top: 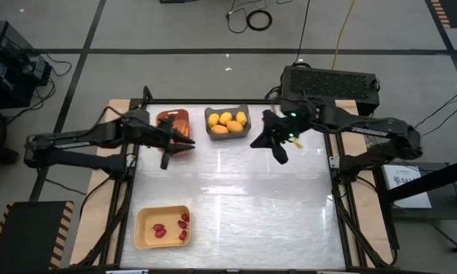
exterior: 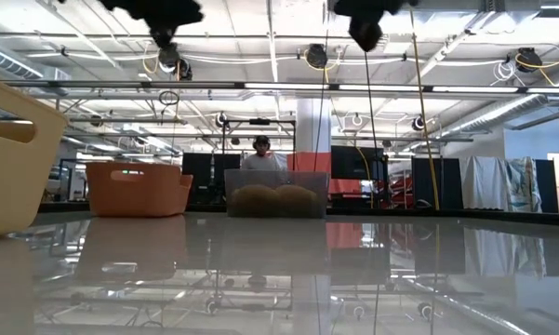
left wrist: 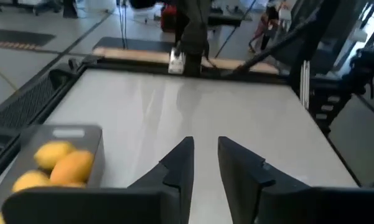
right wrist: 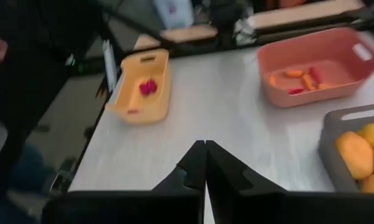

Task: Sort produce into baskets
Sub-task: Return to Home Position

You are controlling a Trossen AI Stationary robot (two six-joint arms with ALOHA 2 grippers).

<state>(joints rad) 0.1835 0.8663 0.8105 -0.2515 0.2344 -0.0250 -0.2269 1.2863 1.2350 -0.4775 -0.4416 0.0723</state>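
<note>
The dark grey basket holds several yellow-orange lemon-like fruits at the table's far side. The orange-brown basket to its left holds orange carrot-like sticks and a few red pieces. The pale yellow basket near the front left holds dark red pieces. My left gripper hovers above the orange-brown basket's right side, slightly open and empty. My right gripper hovers to the right of the grey basket, shut and empty.
The white tabletop lies bare between the baskets and the near edge. A black box sits behind the far right corner. In the low view a person shows in the room beyond the table.
</note>
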